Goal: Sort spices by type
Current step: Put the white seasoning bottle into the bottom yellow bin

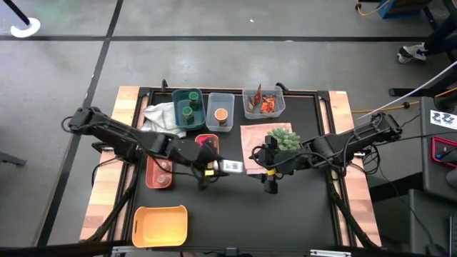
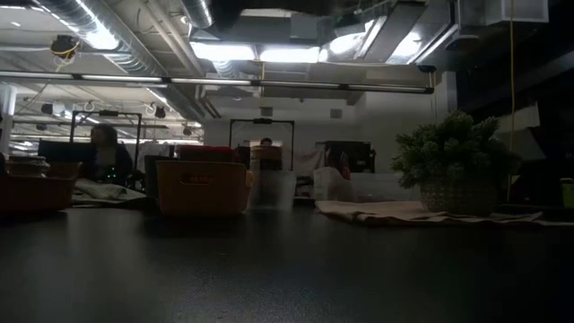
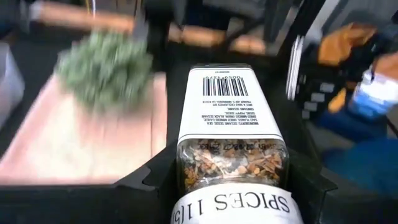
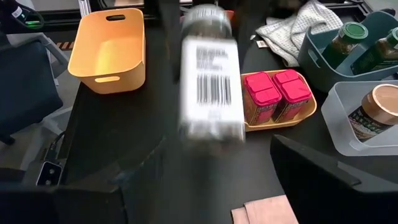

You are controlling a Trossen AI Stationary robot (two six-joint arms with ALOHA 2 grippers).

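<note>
My left gripper (image 1: 213, 166) is shut on the white labelled spice bottle (image 1: 232, 166) at the middle of the table. In the left wrist view the bottle (image 3: 231, 112) sticks out ahead of the fingers, barcode up. My right gripper (image 1: 270, 180) is open just right of the bottle's free end and faces it. In the right wrist view the blurred bottle (image 4: 211, 81) stands ahead of the spread fingers (image 4: 311, 171). Two magenta boxes (image 4: 277, 93) lie in an orange tray (image 1: 207, 141). Green-lidded jars stand in the teal bin (image 1: 187, 107). My left gripper pinches the bottle between its two fingers (image 3: 155, 177) at the clear, spice-filled part (image 3: 193, 163), near the end that faces the wrist. The fingers come level from the table's left and lie along the bottle. It lies level, its barcode end pointing at my right gripper.
An orange-lidded jar sits in a clear bin (image 1: 221, 114). Red-orange packets fill another clear bin (image 1: 264, 103). Pinkish-lidded jars sit in a red tray (image 1: 160, 173). A yellow bin (image 1: 161, 223) stands near the front edge. A white cloth (image 1: 161, 114) and a plant (image 1: 283, 138) on a pink mat are nearby.
</note>
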